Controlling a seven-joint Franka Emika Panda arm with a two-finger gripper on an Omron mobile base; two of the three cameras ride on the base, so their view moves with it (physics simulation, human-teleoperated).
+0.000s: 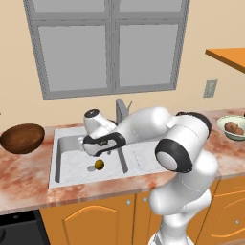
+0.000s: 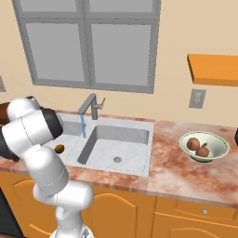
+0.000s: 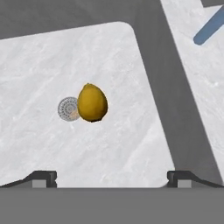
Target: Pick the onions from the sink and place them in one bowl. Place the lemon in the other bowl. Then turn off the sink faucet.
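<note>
The lemon (image 3: pixel 92 103) lies on the floor of the sink's (image 1: pixel 72 168) left basin, beside the round drain (image 3: pixel 66 109). It also shows as a small yellow-olive fruit (image 1: pixel 99 164) under my hand. My gripper (image 3: pixel 112 179) hangs straight above it, open, with nothing between its fingertips (image 3: pixel 41 178). Both onions (image 2: pixel 193 143) sit in the pale green-white bowl (image 2: pixel 218 149) on the counter to the right of the sink. The dark brown bowl (image 1: pixel 21 138) stands empty on the counter to the left. A blue stream of water (image 2: pixel 83 125) runs from the faucet (image 2: pixel 90 106).
A dark divider (image 3: pixel 168 100) separates the two basins just right of the lemon. The faucet post (image 1: pixel 120 110) rises behind my forearm. A window fills the wall behind the sink, and an orange shelf (image 2: pixel 214 69) juts out at the upper right.
</note>
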